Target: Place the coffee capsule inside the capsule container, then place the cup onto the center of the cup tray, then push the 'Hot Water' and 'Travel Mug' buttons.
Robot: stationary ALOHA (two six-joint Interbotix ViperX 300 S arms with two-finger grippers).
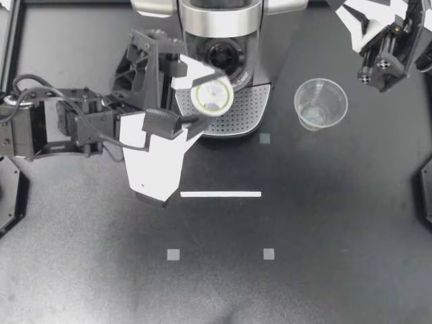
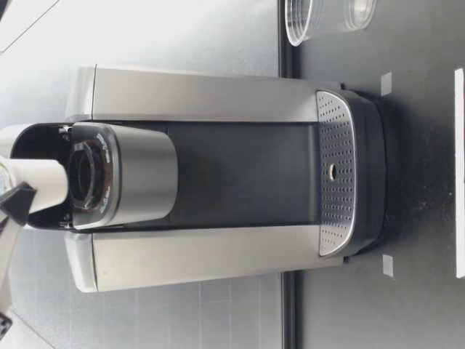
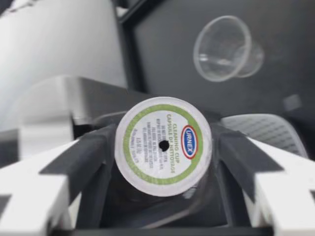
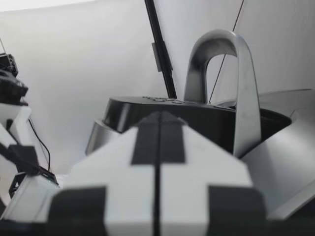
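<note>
Coffee capsule [image 1: 212, 96]: held off the table by my left gripper [image 1: 201, 95], jaws clamped on its body from two sides. The lid with the green ring faces up.

Left wrist view: both dark pads [image 3: 87, 157] touch the capsule's [image 3: 163, 146] sides, and the lid's centre shows a small hole.

Low view: the capsule [image 2: 42, 185] hangs just above the open capsule container [image 2: 91, 174] at the top of the coffee machine [image 2: 218, 94]. Its base is still short of the opening and it is not seated.

Cup tray [image 1: 253, 108]: a perforated metal plate at the machine's foot, below the capsule.

Cup [image 1: 320, 103]: clear plastic, upright on the black table [image 1: 324, 223], beside the tray on my right-arm side and apart from it.

White strip [image 1: 221, 194] lies flat on the table in front of the machine, with small grey squares [image 1: 268, 254] near it.

My right gripper [image 1: 379, 64]: raised at the far right corner, well apart from the cup. Right wrist view: its fingers [image 4: 123, 191] are pressed together along one seam, with the machine's silver handle [image 4: 243, 93] ahead of them.
</note>
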